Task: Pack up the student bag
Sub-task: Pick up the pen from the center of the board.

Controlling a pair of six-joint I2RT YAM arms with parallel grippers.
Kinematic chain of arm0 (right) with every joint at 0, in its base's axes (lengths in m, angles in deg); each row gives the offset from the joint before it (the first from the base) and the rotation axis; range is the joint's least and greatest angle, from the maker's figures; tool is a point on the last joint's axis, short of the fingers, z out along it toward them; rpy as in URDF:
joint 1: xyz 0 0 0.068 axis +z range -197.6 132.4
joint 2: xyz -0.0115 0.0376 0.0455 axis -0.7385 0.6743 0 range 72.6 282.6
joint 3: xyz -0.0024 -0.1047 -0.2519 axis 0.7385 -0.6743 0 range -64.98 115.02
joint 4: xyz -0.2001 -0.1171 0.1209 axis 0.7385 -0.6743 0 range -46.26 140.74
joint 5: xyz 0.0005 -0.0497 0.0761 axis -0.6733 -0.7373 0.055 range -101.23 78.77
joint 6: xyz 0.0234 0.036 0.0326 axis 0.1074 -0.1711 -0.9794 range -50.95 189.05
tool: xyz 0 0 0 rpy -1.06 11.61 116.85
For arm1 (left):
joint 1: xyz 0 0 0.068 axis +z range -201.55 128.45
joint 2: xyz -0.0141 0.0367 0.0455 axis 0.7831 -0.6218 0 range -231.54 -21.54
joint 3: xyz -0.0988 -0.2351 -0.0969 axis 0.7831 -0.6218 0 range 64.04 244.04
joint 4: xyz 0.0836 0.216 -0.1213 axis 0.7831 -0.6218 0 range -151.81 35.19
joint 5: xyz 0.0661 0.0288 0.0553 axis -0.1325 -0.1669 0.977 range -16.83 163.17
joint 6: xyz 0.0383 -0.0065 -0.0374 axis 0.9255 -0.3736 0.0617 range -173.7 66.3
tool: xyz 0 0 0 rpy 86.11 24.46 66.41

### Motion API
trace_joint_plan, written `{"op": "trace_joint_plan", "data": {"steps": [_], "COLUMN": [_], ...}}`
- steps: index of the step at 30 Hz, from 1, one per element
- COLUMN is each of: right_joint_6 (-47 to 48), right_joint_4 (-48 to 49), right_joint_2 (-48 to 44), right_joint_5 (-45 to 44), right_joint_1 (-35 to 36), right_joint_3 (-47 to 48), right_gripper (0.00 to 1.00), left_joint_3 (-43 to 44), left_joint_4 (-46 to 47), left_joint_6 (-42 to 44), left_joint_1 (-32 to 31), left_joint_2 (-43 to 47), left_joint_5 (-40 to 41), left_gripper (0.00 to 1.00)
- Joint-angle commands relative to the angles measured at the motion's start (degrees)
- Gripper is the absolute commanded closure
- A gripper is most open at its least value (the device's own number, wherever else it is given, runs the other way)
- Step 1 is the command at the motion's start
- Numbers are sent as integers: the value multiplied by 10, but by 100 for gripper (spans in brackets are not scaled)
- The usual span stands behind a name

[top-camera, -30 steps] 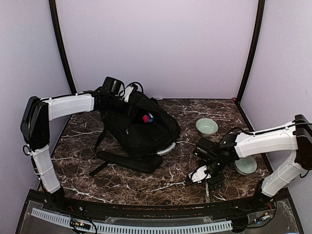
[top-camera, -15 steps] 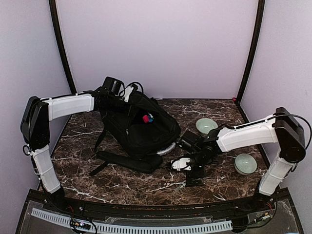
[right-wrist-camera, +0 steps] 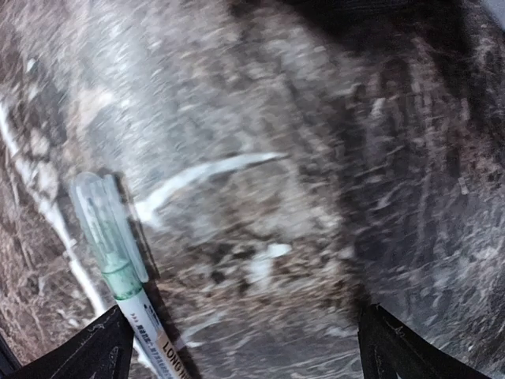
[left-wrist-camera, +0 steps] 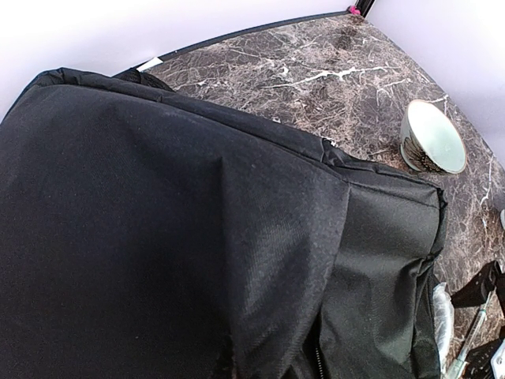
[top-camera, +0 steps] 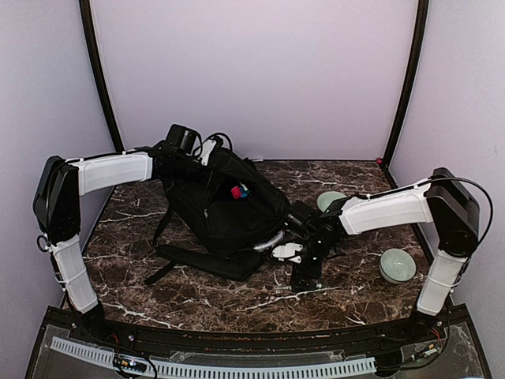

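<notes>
Right, the right gripper point(right-wrist-camera: 248, 351) first: in its wrist view the two black fingertips point(right-wrist-camera: 95, 351) sit at the bottom corners, spread wide with bare marble between them and nothing pinched across the gap. A pen point(right-wrist-camera: 118, 260) with a translucent green cap and white printed barrel runs up just inside the left-hand fingertip. I cannot tell whether it touches that finger, though it reads sharp while the stone beneath it is smeared. From the overhead camera this gripper point(top-camera: 302, 281) points down close over the table point(top-camera: 197, 294), just beside the lower right corner of the student bag point(top-camera: 225, 205). The left gripper point(top-camera: 183, 140) is up at the bag's top rear edge. Its own camera is filled with black fabric point(left-wrist-camera: 197, 237) and shows no fingers, so I cannot tell how its jaws stand. The bag lies slumped left of centre, a strap point(top-camera: 207, 262) stretched out along its near side and a small pink-and-blue item point(top-camera: 238, 191) inside its open mouth. The surface is dark brown marble with white veins. One pale green bowl point(top-camera: 330, 199) stands behind the right forearm, and a second bowl point(top-camera: 397, 265) stands nearer the right edge — well apart from the bag. Plain lilac walls point(top-camera: 252, 79) close in the scene, with black posts point(top-camera: 99, 79) at the back corners.
</notes>
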Motion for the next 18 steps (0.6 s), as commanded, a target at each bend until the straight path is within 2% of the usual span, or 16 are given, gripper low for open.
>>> {"op": "trace_joint_plan", "data": {"steps": [1, 6, 10, 13, 18], "right_joint_6": [-9, 1, -19, -37, -46], "right_joint_4": [-40, -48, -34, -38, -64], "right_joint_2": [66, 79, 64, 53, 20], "right_joint_5": [-6, 19, -7, -44, -44], "right_joint_1": [-18, -3, 19, 20, 18], "right_joint_3": [-16, -7, -23, -27, -33], "right_gripper": [2, 34, 62, 77, 88], "left_joint_3": [25, 25, 25, 25, 25], "left_joint_4": [14, 13, 12, 11, 10], "left_joint_6": [5, 6, 6, 7, 8], "left_joint_1": [-15, -15, -15, -15, -15], "left_joint_2": [33, 29, 25, 24, 23], "left_joint_5": [-33, -33, -34, -32, -30], "left_gripper": [97, 97, 97, 97, 97]}}
